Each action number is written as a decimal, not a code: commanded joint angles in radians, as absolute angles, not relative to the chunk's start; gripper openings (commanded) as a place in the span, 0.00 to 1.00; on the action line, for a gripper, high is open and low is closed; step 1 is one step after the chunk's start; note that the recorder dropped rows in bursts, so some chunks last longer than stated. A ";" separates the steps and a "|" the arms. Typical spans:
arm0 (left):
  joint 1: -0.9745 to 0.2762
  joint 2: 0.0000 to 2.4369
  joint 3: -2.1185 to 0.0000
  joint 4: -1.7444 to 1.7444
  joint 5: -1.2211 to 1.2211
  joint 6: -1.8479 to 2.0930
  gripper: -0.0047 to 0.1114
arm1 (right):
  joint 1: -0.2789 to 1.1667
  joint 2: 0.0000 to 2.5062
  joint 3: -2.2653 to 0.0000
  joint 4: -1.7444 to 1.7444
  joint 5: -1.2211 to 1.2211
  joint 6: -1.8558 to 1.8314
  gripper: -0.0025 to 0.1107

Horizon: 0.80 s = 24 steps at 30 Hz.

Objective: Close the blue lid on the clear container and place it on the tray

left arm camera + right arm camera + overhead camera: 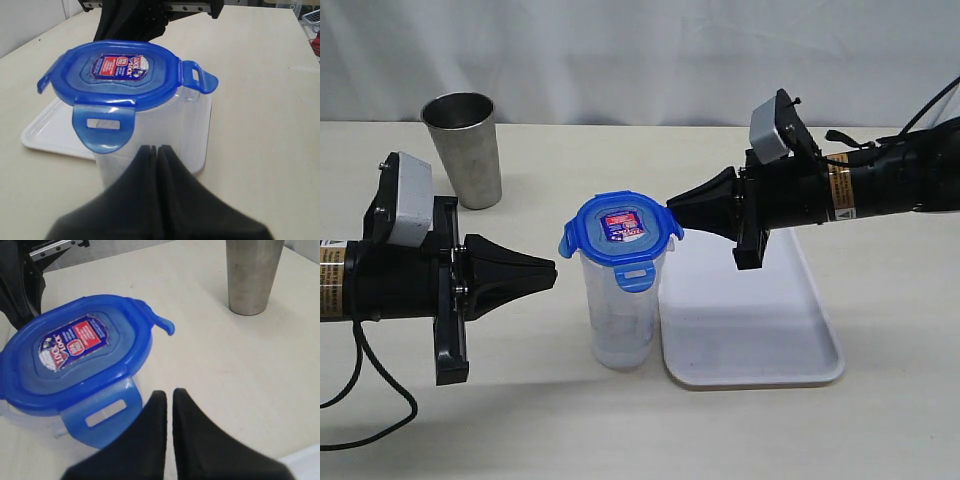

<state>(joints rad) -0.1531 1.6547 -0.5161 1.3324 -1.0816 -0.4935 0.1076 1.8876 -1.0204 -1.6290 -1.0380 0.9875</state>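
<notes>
Horizontally, left arm point(390, 278) and right arm point(880, 185) flank the container point(618, 320), jaws shut.

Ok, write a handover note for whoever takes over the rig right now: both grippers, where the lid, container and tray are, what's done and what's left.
Left gripper: shut, empty, pointing at the clear container but apart from it.
Right gripper: shut, empty, with its tip close to the edge of the blue lid; I cannot tell whether they touch.
Things: the lid sits on the container with its side flaps sticking out. The container stands upright on the table beside the tray, not on it.
Done: lid set on.
Left: snap the flaps down, then move the container onto the tray.
</notes>
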 commanded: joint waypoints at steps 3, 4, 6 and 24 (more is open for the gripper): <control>-0.159 1.657 -0.512 1.299 -1.090 -0.475 0.04 | 0.108 1.887 -1.024 -1.655 -1.045 1.000 0.06; -0.159 1.657 -0.512 1.299 -1.090 -0.475 0.04 | 0.108 1.887 -1.024 -1.661 -1.045 1.005 0.06; -0.159 1.657 -0.512 1.297 -1.090 -0.471 0.04 | 0.108 1.887 -1.024 -1.668 -1.045 1.015 0.06; -0.159 1.657 -0.512 1.295 -1.087 -0.457 0.04 | 0.108 1.842 -0.998 -1.704 -1.041 1.036 0.06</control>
<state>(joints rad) -0.1531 1.6547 -0.5161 1.3054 -1.0816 -0.4620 0.1076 1.8572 -1.0016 -1.6982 -1.0398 1.0355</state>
